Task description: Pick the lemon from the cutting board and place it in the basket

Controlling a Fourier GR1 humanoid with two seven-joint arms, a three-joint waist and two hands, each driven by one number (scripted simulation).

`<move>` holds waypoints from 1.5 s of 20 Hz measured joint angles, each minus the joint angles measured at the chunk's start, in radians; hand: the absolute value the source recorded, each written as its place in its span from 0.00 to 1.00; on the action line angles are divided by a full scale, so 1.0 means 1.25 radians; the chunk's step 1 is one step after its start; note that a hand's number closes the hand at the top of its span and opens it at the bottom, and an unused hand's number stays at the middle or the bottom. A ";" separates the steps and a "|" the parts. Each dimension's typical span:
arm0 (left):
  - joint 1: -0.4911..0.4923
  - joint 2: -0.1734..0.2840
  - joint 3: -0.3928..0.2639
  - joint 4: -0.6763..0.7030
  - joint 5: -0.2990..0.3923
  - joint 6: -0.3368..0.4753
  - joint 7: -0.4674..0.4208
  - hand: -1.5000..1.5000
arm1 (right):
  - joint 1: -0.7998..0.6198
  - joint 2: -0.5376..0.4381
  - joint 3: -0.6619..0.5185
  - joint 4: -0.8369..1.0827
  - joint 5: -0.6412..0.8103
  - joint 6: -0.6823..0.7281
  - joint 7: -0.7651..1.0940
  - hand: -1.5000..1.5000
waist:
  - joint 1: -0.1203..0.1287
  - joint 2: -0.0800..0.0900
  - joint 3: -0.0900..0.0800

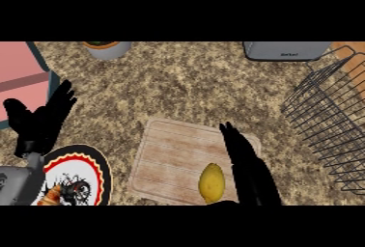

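A yellow lemon point(211, 183) lies near the front right part of the pale wooden cutting board point(171, 154). My right hand point(246, 161) hovers just to the right of the lemon, fingers straight and pointing away from me, open and holding nothing. A black wire basket point(328, 116) stands at the right edge of the counter, beyond the board. At the left, my left hand point(43, 120) rests open with its fingers up, above a plate.
A round plate point(75, 176) with a red and black rim holds a croissant point(51, 197) at the lower left. At the far left is a pink box point(21, 72). At the back stand a grey pot point(108, 48) and a grey toaster point(285, 50).
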State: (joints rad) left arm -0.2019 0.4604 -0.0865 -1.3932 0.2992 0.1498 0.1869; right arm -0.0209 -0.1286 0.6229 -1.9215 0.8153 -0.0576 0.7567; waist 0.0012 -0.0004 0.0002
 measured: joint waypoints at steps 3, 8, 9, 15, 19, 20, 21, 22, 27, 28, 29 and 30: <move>-0.014 -0.008 0.022 0.034 -0.008 -0.027 -0.010 0.50 | 0.008 0.015 0.006 0.033 0.007 0.007 -0.006 0.00 | -0.001 0.000 0.000; -0.006 -0.034 0.041 0.036 -0.037 -0.036 -0.014 0.50 | 0.042 -0.001 -0.009 0.059 0.003 0.018 -0.044 0.00 | -0.002 0.000 0.000; -0.005 -0.037 0.046 0.032 -0.042 -0.039 -0.011 0.50 | 0.055 -0.012 -0.015 0.059 -0.001 0.016 -0.062 0.00 | -0.002 0.000 0.000; 0.003 -0.061 0.075 0.023 -0.072 -0.068 -0.003 0.50 | 0.074 -0.008 -0.034 0.048 -0.001 0.034 -0.093 0.00 | -0.002 0.000 0.000; 0.001 -0.057 0.103 0.015 -0.076 -0.091 0.010 0.50 | 0.092 -0.004 -0.034 0.046 -0.020 0.035 -0.131 0.00 | -0.002 0.000 0.000; 0.000 -0.064 0.103 0.013 -0.083 -0.089 0.014 0.50 | 0.104 -0.009 -0.033 0.034 -0.023 0.035 -0.142 0.00 | -0.002 0.000 0.000; 0.004 -0.072 0.100 0.002 -0.089 -0.088 0.019 0.50 | 0.095 -0.005 -0.040 0.050 -0.028 0.033 -0.155 0.00 | -0.002 0.000 0.000; 0.013 -0.076 0.102 -0.013 -0.092 -0.088 0.026 0.50 | 0.100 -0.004 -0.037 0.045 -0.028 0.037 -0.158 0.00 | -0.002 0.000 0.000; 0.013 -0.086 0.123 0.003 -0.113 -0.109 0.010 0.50 | 0.122 0.000 -0.018 0.051 0.002 0.030 -0.171 0.00 | -0.002 0.000 0.000; 0.024 -0.089 0.124 -0.017 -0.115 -0.109 0.020 0.50 | 0.122 0.007 -0.013 0.063 0.015 0.023 -0.168 0.00 | -0.002 0.000 0.000; 0.021 -0.094 0.125 -0.023 -0.116 -0.108 0.025 0.50 | 0.130 0.012 0.002 0.063 0.033 0.018 -0.158 0.00 | -0.002 0.000 0.000; 0.021 -0.095 0.129 -0.021 -0.118 -0.111 0.022 0.50 | 0.129 0.020 0.009 0.080 0.048 0.008 -0.156 0.00 | -0.002 0.000 0.000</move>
State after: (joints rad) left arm -0.1756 0.3413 0.0745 -1.4190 0.1519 0.0105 0.2149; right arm 0.1406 -0.1030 0.6339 -1.8218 0.8748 -0.0474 0.5620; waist -0.0011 -0.0009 0.0000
